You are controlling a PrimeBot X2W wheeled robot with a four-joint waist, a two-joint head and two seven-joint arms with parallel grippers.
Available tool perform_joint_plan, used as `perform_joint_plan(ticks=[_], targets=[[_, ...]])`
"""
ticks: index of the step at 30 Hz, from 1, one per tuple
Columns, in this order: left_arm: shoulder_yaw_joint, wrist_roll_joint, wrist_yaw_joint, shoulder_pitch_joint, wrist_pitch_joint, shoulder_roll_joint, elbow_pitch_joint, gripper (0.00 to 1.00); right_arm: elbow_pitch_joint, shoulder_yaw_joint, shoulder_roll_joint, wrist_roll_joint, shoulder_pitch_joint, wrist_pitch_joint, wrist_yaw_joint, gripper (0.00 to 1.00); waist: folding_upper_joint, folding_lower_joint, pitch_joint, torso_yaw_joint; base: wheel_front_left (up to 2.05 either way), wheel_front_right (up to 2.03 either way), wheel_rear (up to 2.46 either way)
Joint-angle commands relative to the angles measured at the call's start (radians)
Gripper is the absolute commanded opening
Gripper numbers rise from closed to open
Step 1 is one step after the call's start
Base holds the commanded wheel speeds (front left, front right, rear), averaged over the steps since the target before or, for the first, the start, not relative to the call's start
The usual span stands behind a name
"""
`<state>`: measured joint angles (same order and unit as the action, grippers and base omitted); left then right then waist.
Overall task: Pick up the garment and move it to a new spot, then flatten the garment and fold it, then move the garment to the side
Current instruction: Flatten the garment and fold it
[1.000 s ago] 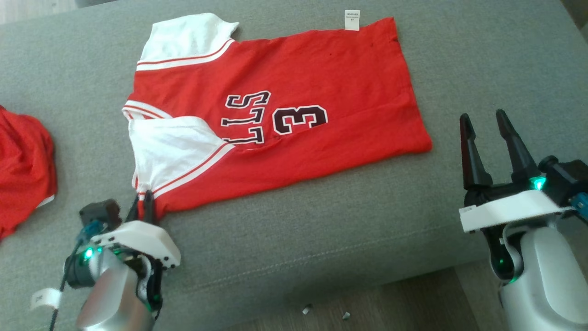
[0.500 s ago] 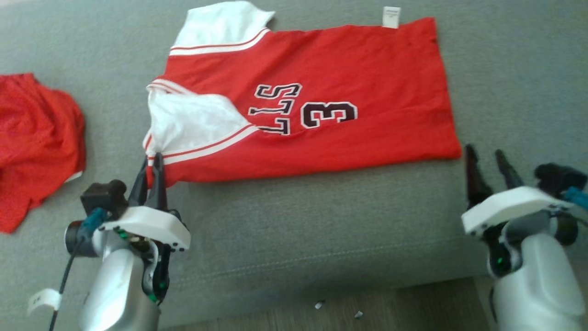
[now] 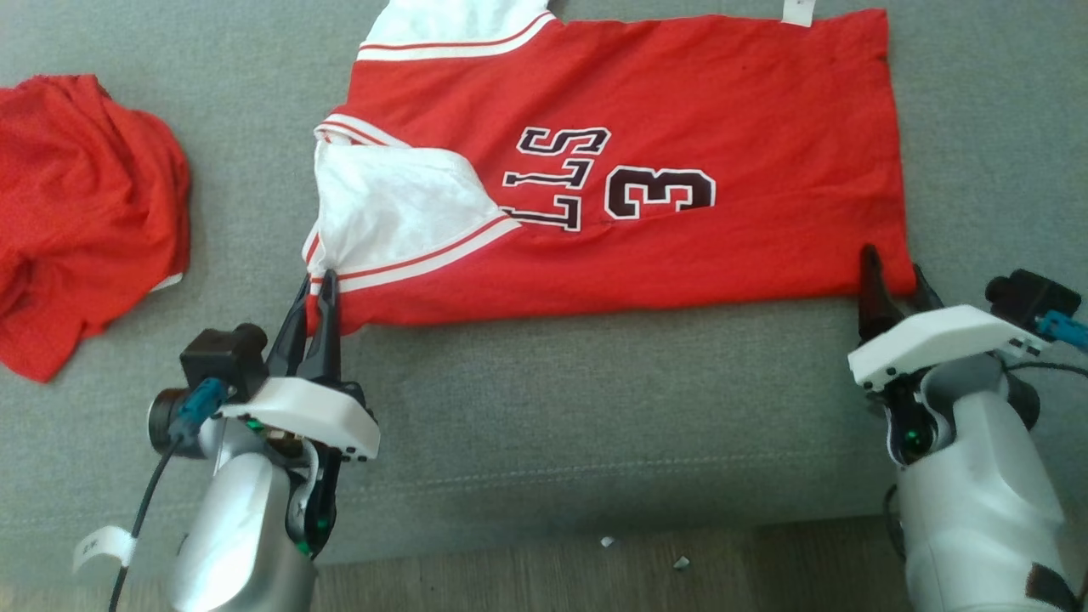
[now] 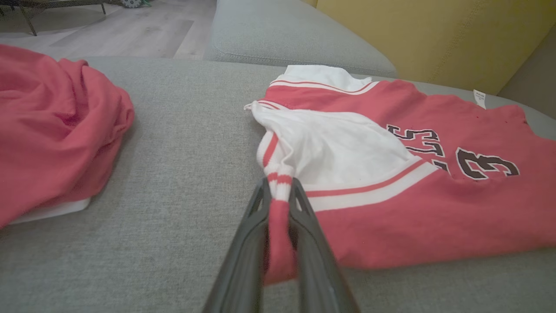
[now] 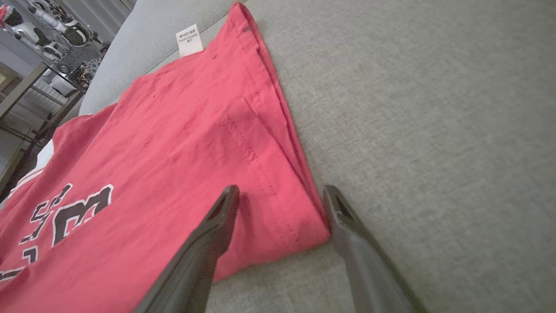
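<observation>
The red garment (image 3: 722,110) lies spread flat across the grey sofa seat (image 3: 595,408), collar end toward my left and hem toward my right, with its near white sleeve (image 3: 399,204) turned in over the lettering. My left hand (image 3: 316,289) is clenched on the striped cuff and the red corner beneath it; the left wrist view shows the cloth bunched between the two fingers (image 4: 256,243), which keeps that end anchored. My right hand (image 3: 892,263) is released, its fingers set wide on either side of the near hem corner, one over the cloth and one over bare upholstery, as the right wrist view shows, so that closing would pinch the matching corner. Holding both near corners should, I judge, let the long edge lift evenly for a fold. A second, crumpled red cloth (image 3: 76,212) sits well apart at my left.
</observation>
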<state>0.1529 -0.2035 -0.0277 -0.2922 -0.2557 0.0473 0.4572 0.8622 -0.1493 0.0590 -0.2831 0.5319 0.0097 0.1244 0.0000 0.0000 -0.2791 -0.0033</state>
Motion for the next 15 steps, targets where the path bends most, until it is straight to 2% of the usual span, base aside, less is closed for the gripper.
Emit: perform_joint_plan(ticks=[1, 2, 3, 4, 15], targets=[[-0.028, 0.008, -0.003, -0.032, -0.006, 0.011, -0.033, 0.00, -0.014, 0.032, -0.009, -0.008, 0.028, -0.009, 0.006, 1.00, 0.0000, 0.0000, -0.002, 0.002, 0.00, 0.00, 0.00], [-0.029, 0.010, -0.004, -0.032, -0.006, 0.010, -0.034, 0.00, 0.000, 0.041, -0.009, -0.012, 0.035, -0.005, 0.006, 1.00, 0.0000, 0.0000, -0.003, 0.004, 0.00, 0.00, 0.00], [-0.030, 0.011, -0.004, -0.033, -0.006, 0.010, -0.034, 0.00, 0.013, 0.051, -0.009, -0.013, 0.041, -0.003, 0.006, 0.35, 0.0000, 0.0000, -0.004, 0.005, 0.00, 0.00, 0.00], [-0.031, 0.012, -0.004, -0.032, -0.006, 0.010, -0.032, 0.00, 0.021, 0.059, -0.009, -0.012, 0.045, -0.005, 0.006, 0.00, 0.0000, 0.0000, -0.004, 0.006, 0.00, 0.00, 0.00], [-0.042, 0.033, 0.013, -0.015, -0.006, 0.029, 0.073, 0.00, 0.079, 0.099, 0.016, 0.068, 0.057, -0.045, 0.006, 0.00, 0.0000, 0.0000, 0.022, -0.009, 0.00, 0.00, 0.00]])
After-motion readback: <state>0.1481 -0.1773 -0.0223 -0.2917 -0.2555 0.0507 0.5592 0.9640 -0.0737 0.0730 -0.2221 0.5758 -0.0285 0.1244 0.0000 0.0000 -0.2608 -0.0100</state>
